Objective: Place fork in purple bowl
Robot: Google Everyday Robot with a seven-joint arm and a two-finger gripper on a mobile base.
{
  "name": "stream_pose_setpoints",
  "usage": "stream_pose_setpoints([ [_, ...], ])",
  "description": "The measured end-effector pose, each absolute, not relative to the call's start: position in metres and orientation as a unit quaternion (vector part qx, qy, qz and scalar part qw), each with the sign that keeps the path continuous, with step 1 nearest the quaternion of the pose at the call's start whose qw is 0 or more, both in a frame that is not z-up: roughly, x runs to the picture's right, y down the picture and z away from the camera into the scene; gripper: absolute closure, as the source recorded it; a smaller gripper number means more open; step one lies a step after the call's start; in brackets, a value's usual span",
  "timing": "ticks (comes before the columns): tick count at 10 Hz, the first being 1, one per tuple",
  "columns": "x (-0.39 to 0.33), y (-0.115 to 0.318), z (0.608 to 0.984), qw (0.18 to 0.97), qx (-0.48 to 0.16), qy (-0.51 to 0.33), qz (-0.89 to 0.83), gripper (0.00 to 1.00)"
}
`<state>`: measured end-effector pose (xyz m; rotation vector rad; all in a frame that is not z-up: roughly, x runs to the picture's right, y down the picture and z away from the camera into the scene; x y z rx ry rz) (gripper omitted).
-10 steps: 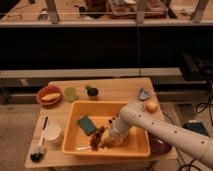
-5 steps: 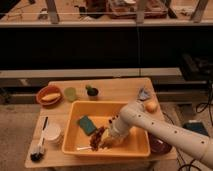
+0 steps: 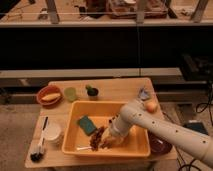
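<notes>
The fork (image 3: 84,148) is a thin pale utensil lying flat on the floor of the yellow bin (image 3: 131,149), near its front left corner. My gripper (image 3: 107,142) is lowered into the bin just right of the fork, beside a dark grape-like bunch (image 3: 97,136). The purple bowl (image 3: 160,145) sits on the table right of the bin, partly hidden behind my arm (image 3: 150,122).
A green sponge (image 3: 87,124) lies in the bin. On the wooden table (image 3: 117,89) are an orange bowl (image 3: 48,95), green cup (image 3: 70,93), dark green object (image 3: 92,91), orange fruit (image 3: 151,106), white cup (image 3: 52,133) and a brush (image 3: 38,149).
</notes>
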<state>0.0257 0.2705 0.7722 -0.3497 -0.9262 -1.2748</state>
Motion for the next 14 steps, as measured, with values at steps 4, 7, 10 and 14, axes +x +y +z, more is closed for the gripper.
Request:
stream_pose_setpoints([
  [4, 0.023, 0.271, 0.775, 0.693, -0.155, -0.415, -0.569, 0.76],
  [7, 0.018, 0.273, 0.778, 0.691, -0.155, -0.417, -0.570, 1.00],
  [10, 0.014, 0.275, 0.778, 0.688, -0.156, -0.419, -0.572, 1.00],
  [14, 0.017, 0.274, 0.773, 0.689, -0.152, -0.418, -0.572, 1.00],
])
